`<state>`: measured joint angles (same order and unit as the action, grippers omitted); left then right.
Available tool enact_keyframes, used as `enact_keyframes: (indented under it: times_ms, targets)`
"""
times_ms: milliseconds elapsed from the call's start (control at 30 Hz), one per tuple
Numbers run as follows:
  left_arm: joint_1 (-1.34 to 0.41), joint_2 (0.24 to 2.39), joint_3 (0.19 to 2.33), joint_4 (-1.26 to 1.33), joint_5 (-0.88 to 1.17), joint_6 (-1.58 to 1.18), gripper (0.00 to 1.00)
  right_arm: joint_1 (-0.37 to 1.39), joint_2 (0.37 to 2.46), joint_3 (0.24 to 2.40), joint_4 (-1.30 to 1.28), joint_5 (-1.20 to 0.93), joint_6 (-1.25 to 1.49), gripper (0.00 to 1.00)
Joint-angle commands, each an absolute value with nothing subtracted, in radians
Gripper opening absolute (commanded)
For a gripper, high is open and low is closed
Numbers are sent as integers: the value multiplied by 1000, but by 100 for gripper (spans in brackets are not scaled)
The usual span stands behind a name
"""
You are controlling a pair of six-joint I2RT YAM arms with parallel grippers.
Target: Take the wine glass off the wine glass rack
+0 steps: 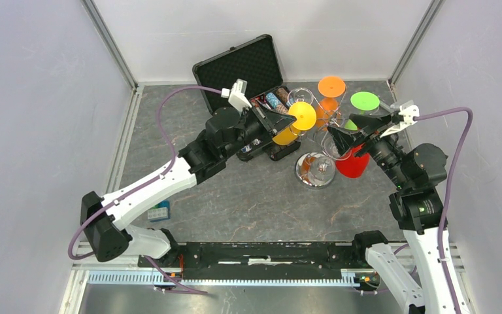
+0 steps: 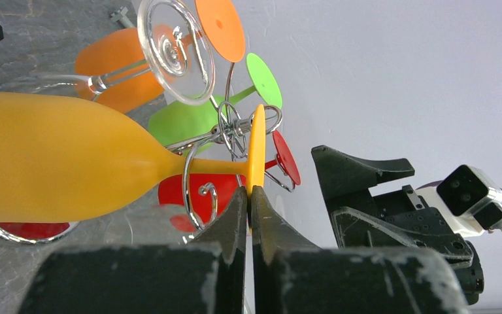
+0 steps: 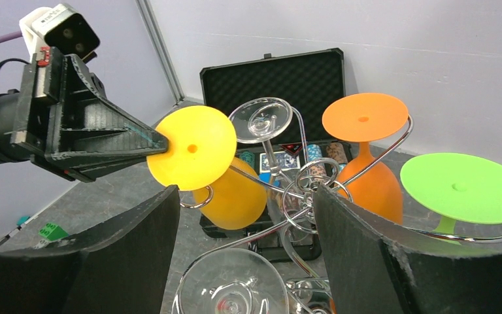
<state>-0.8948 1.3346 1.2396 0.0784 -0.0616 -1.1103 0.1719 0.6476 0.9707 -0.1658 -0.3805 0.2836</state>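
Observation:
The chrome wine glass rack [image 1: 315, 171] stands mid-table on its mirrored disc, with glasses hung upside down from its hooks [image 3: 314, 180]. A yellow wine glass [image 2: 59, 157] hangs with its stem in a curled hook. My left gripper [image 2: 249, 196] is shut on the rim of its round foot [image 3: 191, 148], reaching in from the left [image 1: 286, 114]. From the right side of the rack, my right gripper [image 3: 245, 196] points at the hub, open, with nothing between its fingers [image 1: 353, 131]. A clear glass's foot [image 3: 232, 284] lies just below it.
Orange [image 1: 331, 86], green [image 1: 365, 101], red [image 1: 353, 163] and clear [image 1: 299, 97] glasses hang on other hooks. An open black chip case [image 1: 242, 65] stands just behind the rack. A small blue-green block [image 1: 159, 210] lies near the left arm's base. Walls enclose three sides.

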Motion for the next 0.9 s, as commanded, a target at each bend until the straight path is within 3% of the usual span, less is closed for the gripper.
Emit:
enact_keyframes:
  times_ms: [0, 500, 867]
  targets:
    - [-900, 1372, 1296, 136, -59, -1133, 2, 170, 631, 972, -135, -370, 287, 80]
    - [-902, 1310, 1249, 195, 229, -1152, 2, 168, 581, 946, -103, -370, 274, 89]
    - [-902, 1134, 1137, 192, 295, -1139, 2, 169, 620, 959, 60, -719, 314, 90]
